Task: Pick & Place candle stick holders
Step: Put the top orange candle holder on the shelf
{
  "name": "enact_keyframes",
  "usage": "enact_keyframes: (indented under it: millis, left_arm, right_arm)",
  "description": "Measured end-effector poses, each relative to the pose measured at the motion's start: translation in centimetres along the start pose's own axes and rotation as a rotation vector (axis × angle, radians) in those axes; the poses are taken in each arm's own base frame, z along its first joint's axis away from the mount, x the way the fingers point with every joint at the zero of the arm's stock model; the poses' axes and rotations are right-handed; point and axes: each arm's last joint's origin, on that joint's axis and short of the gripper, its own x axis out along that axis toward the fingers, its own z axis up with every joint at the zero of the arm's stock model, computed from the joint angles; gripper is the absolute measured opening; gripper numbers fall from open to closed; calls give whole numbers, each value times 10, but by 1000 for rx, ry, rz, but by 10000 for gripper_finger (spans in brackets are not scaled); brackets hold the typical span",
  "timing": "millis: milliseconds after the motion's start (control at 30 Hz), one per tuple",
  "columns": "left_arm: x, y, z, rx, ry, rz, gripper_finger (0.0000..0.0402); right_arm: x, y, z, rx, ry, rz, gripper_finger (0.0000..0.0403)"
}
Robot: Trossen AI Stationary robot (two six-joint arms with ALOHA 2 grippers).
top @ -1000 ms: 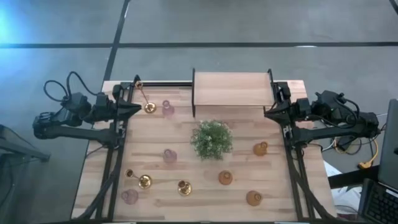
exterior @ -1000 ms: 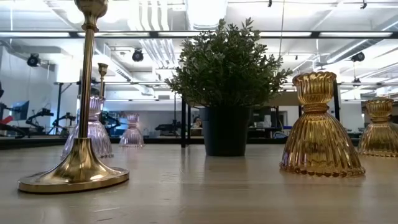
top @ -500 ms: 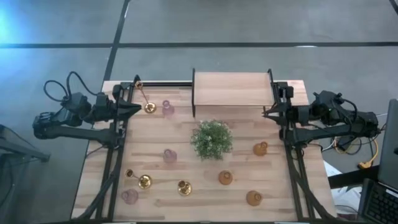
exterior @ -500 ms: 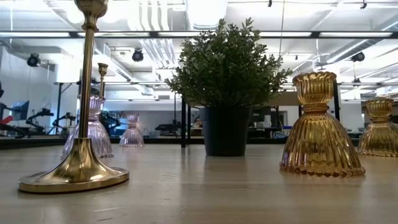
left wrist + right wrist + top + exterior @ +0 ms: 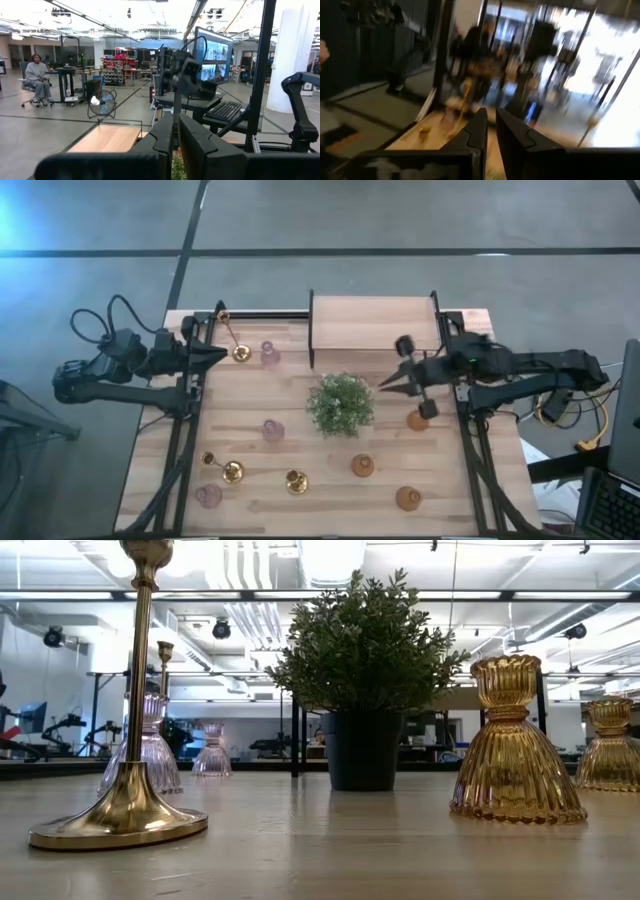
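Observation:
Nine candle stick holders stand on their bases on the wooden table [image 5: 300,395]. The brass ones are at the far left [image 5: 240,352] and the near left [image 5: 232,471] [image 5: 296,481]. The pink glass ones [image 5: 270,355] [image 5: 273,430] [image 5: 208,496] are on the left half. The amber glass ones [image 5: 419,419] [image 5: 362,466] [image 5: 408,498] are on the right half. My right gripper [image 5: 386,384] is shut and empty, reaching over the table just right of the plant [image 5: 341,404]. My left gripper [image 5: 218,356] is shut and empty at the table's left edge, beside the far brass holder.
A bushy green plant in a dark pot [image 5: 365,670] stands mid-table. A low wooden shelf on black legs [image 5: 373,325] stands at the far edge. In the low view a brass holder [image 5: 130,810] and an amber holder [image 5: 515,755] stand nearest. A seated person [image 5: 37,80] shows in the room.
My right gripper has swung from the table's right edge toward the left, out over the table toward the plant, staying shut. The holders have not moved.

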Motion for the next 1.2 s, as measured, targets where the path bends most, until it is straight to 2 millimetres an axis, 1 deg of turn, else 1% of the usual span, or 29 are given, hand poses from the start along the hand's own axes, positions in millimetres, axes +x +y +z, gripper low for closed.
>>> enact_keyframes:
  millis: [67,100,167,300,400,533,633,767,867,967,1100,1200]
  left_arm:
    - [0,0,0,0,0,0,30]
    - [0,0,0,0,0,0,30]
    - [0,0,0,0,0,0,30]
    - [0,0,0,0,0,0,30]
    - [0,0,0,0,1,0,30]
    - [0,0,0,0,1,0,30]
    - [0,0,0,0,1,0,30]
    - [0,0,0,0,1,0,30]
    - [0,0,0,0,1,0,30]
    - [0,0,0,0,1,0,30]
    - [0,0,0,0,1,0,30]
    - [0,0,0,0,1,0,30]
  right_arm:
    - [8,0,-12,55,154,36,34]
    - [10,1,-17,87,242,58,34]
    - [8,3,-23,204,412,82,34]
    - [-7,9,-32,472,763,56,34]
    - [-20,19,-39,583,949,-3,34]
    - [-36,33,-52,668,1072,-70,34]
    - [-44,43,-60,692,1091,-100,34]
    - [-50,51,-74,689,1132,-88,34]
    - [-51,53,-83,679,1162,-83,36]
    - [-48,54,-90,665,1202,-76,47]
    - [-43,54,-96,651,1246,-78,72]
    - [-38,53,-101,611,1280,-91,94]
